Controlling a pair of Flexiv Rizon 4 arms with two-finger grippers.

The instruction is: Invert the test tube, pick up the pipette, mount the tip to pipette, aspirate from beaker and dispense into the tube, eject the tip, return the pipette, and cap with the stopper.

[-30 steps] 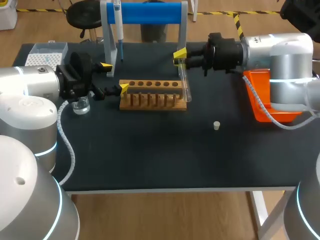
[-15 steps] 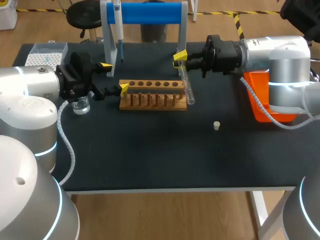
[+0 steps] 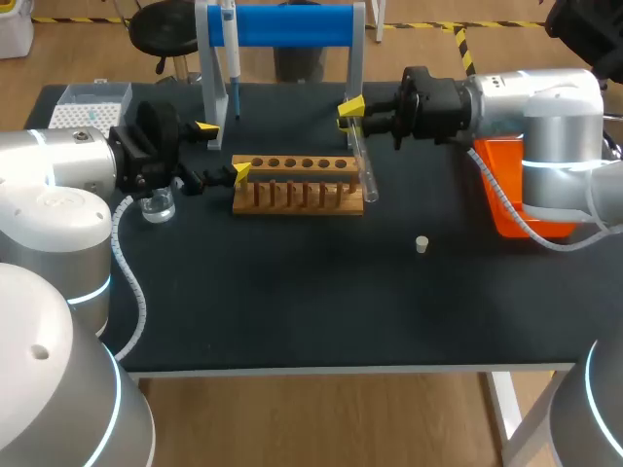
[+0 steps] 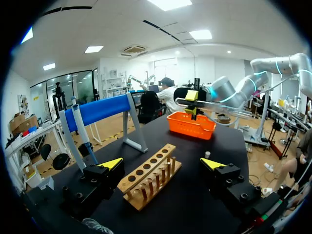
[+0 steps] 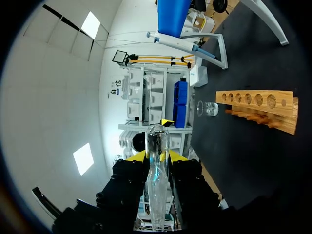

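Note:
My right gripper [image 3: 350, 112] is shut on a clear test tube [image 3: 363, 167], which slants down beside the right end of the wooden rack [image 3: 297, 185]. In the right wrist view the tube [image 5: 157, 141] stands out between the fingers of that gripper [image 5: 157, 157], with the rack [image 5: 258, 102] and beaker [image 5: 208, 108] beyond. My left gripper [image 3: 222, 149] is open and empty at the rack's left end. Its own view shows the rack [image 4: 148, 175] ahead of its tips [image 4: 161, 163]. The pipette [image 3: 231, 58] hangs on the blue stand. A small white stopper [image 3: 421, 244] lies on the table.
A glass beaker [image 3: 158, 204] stands under my left wrist. The tip box [image 3: 88, 105] sits at the back left corner and an orange bin [image 3: 506, 195] at the right edge. The blue stand [image 3: 282, 26] rises behind the rack.
My right gripper has hardly moved with the tube. The left arm has stayed still.

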